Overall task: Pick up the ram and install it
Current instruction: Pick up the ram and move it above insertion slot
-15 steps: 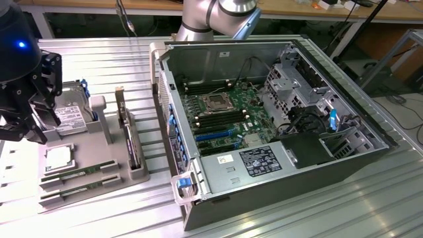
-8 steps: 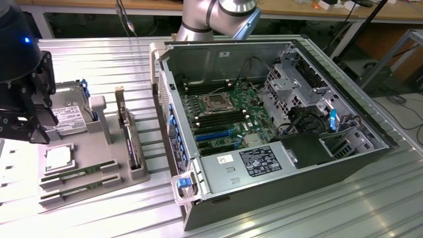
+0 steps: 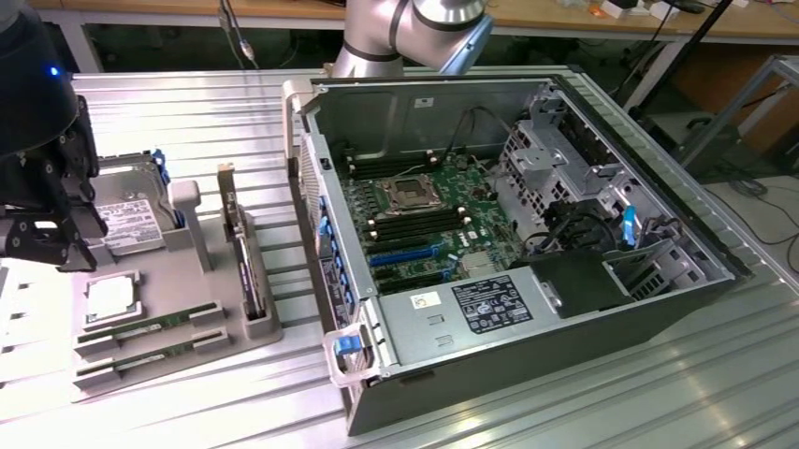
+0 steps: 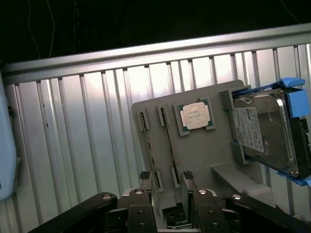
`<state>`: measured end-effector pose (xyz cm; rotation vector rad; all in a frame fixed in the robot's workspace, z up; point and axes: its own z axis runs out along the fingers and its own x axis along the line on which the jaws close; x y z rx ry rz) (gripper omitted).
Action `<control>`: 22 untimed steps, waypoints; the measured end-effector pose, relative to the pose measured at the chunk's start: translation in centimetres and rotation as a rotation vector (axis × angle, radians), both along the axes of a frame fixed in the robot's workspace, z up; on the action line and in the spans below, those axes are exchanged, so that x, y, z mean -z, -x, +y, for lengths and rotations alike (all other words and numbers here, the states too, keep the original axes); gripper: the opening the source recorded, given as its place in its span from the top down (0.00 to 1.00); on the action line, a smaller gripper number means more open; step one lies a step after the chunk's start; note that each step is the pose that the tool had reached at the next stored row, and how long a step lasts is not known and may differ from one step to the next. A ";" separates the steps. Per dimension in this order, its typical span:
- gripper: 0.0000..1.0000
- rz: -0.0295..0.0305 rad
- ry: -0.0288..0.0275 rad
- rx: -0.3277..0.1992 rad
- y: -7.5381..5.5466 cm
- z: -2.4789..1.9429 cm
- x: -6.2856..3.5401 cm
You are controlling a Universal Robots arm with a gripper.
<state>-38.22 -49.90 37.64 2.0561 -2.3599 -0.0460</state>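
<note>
Wrist view looks down past the hand (image 4: 165, 178) onto a grey tray (image 4: 209, 150). Its two fingers (image 4: 144, 180) are spread apart with nothing between them but the tray far below, so the hand is released and empty. The ram (image 4: 149, 145) lies in a narrow slot of that tray, and a second stick (image 4: 169, 143) lies parallel just beside it. A square processor chip (image 4: 194, 116) sits next to their far ends, and a hard drive (image 4: 265, 131) in blue rails lies beyond that. In the exterior view the hand (image 3: 50, 245) hangs above the tray (image 3: 200, 323), which rests on the ribbed metal tabletop (image 3: 562, 393) near the edge at the exterior view's left. There the ram (image 3: 148, 328) and its twin (image 3: 144, 357) occupy the tray's end nearest the camera, with a tall expansion card (image 3: 243, 262) upright between them and the open computer case (image 3: 525, 234). The case fills the middle of the tabletop, its motherboard showing long dark memory slots (image 3: 402, 227) beside the processor socket (image 3: 410, 194). I judge this to be the approach stage of the pick: neither stick has been lifted or touched. A clean grasp would call for choosing one stick and centring the hand over it. The fingers should straddle the thin board across its width, and the hand should descend straight so that the neighbouring stick and the slot walls are not caught.
</note>
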 end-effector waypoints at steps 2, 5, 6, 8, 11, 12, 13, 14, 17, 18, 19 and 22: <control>0.63 0.0000 0.0000 0.000 0.0 0.01 0.09; 0.63 -0.0001 -0.0001 0.000 0.0 0.00 0.45; 0.63 0.0000 0.0000 0.000 0.0 0.00 0.58; 0.63 0.0000 0.0000 -0.001 0.0 0.00 0.81; 0.63 0.0001 0.0001 -0.014 0.0 0.00 1.23; 0.63 0.0000 0.0000 -0.026 0.0 0.00 1.32; 0.63 0.0001 0.0001 -0.035 0.0 0.00 1.35; 0.63 0.0001 0.0001 -0.043 0.0 0.00 1.39; 0.63 0.0000 0.0000 -0.075 0.0 0.00 1.58; 0.63 0.0000 0.0000 -0.083 0.0 0.00 1.66; 0.63 0.0002 0.0001 -0.089 0.0 0.01 1.73; 0.63 0.0009 -0.0001 -0.109 -0.1 -0.05 2.30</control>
